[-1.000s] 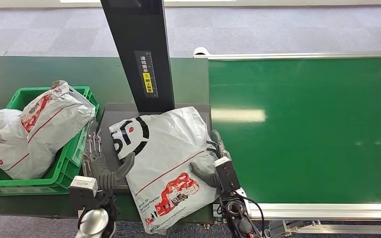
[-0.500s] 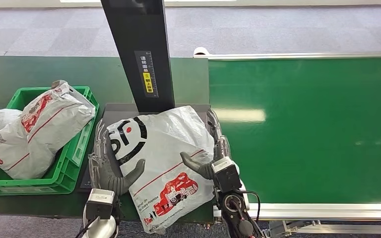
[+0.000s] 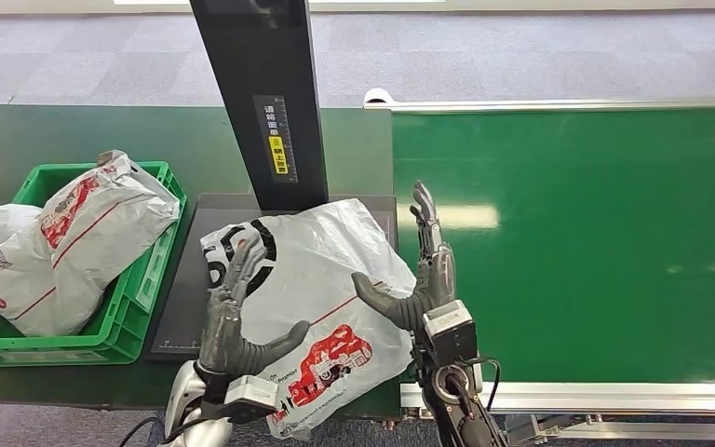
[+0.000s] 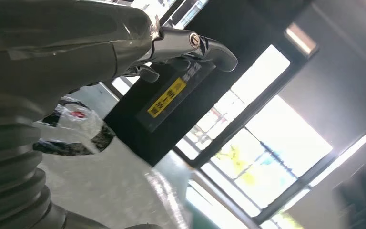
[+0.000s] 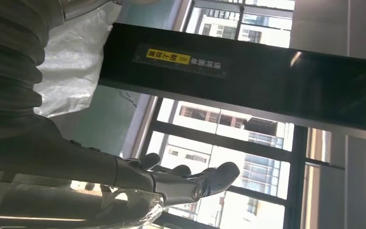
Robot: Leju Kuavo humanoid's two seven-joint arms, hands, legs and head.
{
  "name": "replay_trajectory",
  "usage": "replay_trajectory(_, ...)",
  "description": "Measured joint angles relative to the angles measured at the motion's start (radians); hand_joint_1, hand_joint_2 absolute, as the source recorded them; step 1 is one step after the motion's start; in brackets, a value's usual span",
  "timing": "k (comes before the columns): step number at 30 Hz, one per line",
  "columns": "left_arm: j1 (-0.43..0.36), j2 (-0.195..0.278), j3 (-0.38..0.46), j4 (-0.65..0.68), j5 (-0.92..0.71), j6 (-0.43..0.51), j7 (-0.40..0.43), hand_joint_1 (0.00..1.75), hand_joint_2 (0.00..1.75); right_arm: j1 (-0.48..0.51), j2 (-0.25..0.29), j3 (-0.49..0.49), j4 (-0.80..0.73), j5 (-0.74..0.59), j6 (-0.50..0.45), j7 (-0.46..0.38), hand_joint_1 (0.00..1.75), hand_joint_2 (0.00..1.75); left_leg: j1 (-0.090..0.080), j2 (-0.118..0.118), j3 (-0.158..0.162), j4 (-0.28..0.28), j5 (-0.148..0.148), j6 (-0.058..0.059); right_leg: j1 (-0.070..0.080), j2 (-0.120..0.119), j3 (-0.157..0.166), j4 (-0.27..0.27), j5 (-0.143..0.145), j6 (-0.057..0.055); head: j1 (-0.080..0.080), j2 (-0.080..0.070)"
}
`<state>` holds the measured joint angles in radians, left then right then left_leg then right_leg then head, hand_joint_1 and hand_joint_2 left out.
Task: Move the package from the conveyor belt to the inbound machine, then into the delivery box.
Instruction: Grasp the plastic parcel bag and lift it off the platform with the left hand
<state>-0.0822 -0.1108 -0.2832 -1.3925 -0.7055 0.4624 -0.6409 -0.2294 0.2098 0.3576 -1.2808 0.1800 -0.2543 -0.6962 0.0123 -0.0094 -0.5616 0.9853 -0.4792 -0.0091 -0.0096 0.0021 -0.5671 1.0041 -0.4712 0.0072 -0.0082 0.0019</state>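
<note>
Where both hands (image 3: pixel 242 307) open: package (image 3: pixel 321 279).

The package (image 3: pixel 312 279) lies on the inbound machine (image 3: pixel 182 307), between the delivery box (image 3: pixel 140 298) and conveyor belt (image 3: pixel 596 242).

Bright, even light; glare on conveyor belt (image 3: pixel 447 217).

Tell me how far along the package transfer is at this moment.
Done: the white package is off the green conveyor belt and lies on the dark inbound machine platform under its black post. In hand: the left hand and right hand flank it, fingers spread. Left: moving it into the green delivery box, which already holds other bags.
</note>
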Motion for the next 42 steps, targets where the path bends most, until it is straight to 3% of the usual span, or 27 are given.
replay_trajectory(3, -0.023, -0.029, 0.047, 0.087, -0.299, 0.021, 0.121, 0.0, 1.75, 0.019, -0.01, -0.021, -0.079, -0.014, -0.035, 0.0, 0.0, 1.75, 0.0, 0.0, 0.0, 0.0, 0.0, 0.0, 0.0, 0.0, 0.0, 0.0, 0.0, 0.0, 0.0, 0.0)
replay_trajectory(6, -0.075, -0.046, 0.095, 0.227, -0.473, 0.033, 0.22, 0.0, 1.75, 0.048, -0.023, -0.061, -0.168, -0.028, -0.054, 0.0, 0.0, 1.75, -0.001, -0.001, 0.0, 0.0, 0.0, 0.0, -0.001, 0.0, 0.0, 0.0, 0.0, 0.0, 0.0, 0.0)
replay_trajectory(12, -0.228, -0.07, 0.137, 0.53, -0.611, 0.049, 0.321, 0.0, 1.75, 0.106, -0.036, -0.162, -0.304, -0.05, -0.028, 0.0, 0.0, 1.75, -0.001, -0.002, 0.005, 0.0, 0.0, 0.0, -0.001, -0.002, 0.007, 0.0, 0.0, 0.0, 0.0, 0.0)
replay_trajectory(18, -0.316, -0.096, 0.142, 0.669, -0.656, 0.065, 0.368, 0.06, 1.75, 0.14, -0.038, -0.188, -0.346, -0.034, -0.026, 0.0, 0.0, 1.75, -0.001, -0.003, 0.014, -0.001, -0.003, 0.001, -0.001, -0.002, 0.018, -0.001, -0.002, 0.001, 0.0, 0.0)
replay_trajectory(22, -0.326, -0.105, 0.141, 0.691, -0.669, 0.056, 0.383, 1.67, 1.75, 0.145, -0.038, -0.19, -0.355, -0.037, -0.033, 0.0, 0.0, 1.75, -0.001, -0.003, 0.02, -0.001, -0.003, 0.001, -0.001, -0.002, 0.024, -0.001, -0.002, 0.001, 0.0, 0.0)
replay_trajectory(23, -0.326, -0.106, 0.141, 0.693, -0.671, 0.051, 0.384, 1.75, 1.75, 0.146, -0.039, -0.19, -0.357, -0.039, -0.033, 0.0, 0.0, 1.75, -0.001, -0.003, 0.021, -0.001, -0.003, 0.001, -0.001, -0.002, 0.025, -0.001, -0.002, 0.001, 0.0, 0.0)
replay_trajectory(36, -0.321, -0.108, 0.143, 0.698, -0.669, 0.044, 0.364, 1.75, 1.75, 0.148, -0.039, -0.195, -0.37, -0.05, -0.028, 0.0, 0.0, 1.75, -0.001, -0.002, 0.023, -0.001, -0.004, 0.001, -0.001, -0.002, 0.025, -0.001, -0.003, 0.001, 0.0, 0.0)
replay_trajectory(39, -0.309, -0.109, 0.15, 0.687, -0.635, 0.077, 0.323, 1.75, 1.75, 0.148, -0.039, -0.195, -0.37, -0.05, -0.027, 0.0, 0.0, 1.75, -0.001, -0.002, 0.021, -0.001, -0.004, 0.001, -0.001, -0.001, 0.023, -0.001, -0.003, 0.001, 0.0, 0.0)
replay_trajectory(42, -0.278, -0.11, 0.162, 0.643, -0.548, 0.106, 0.222, 1.75, 1.75, 0.15, -0.039, -0.197, -0.37, -0.049, -0.027, 0.0, 0.0, 1.75, -0.001, -0.001, 0.019, 0.0, -0.004, 0.001, -0.001, -0.001, 0.021, -0.001, -0.002, 0.001, 0.0, 0.0)
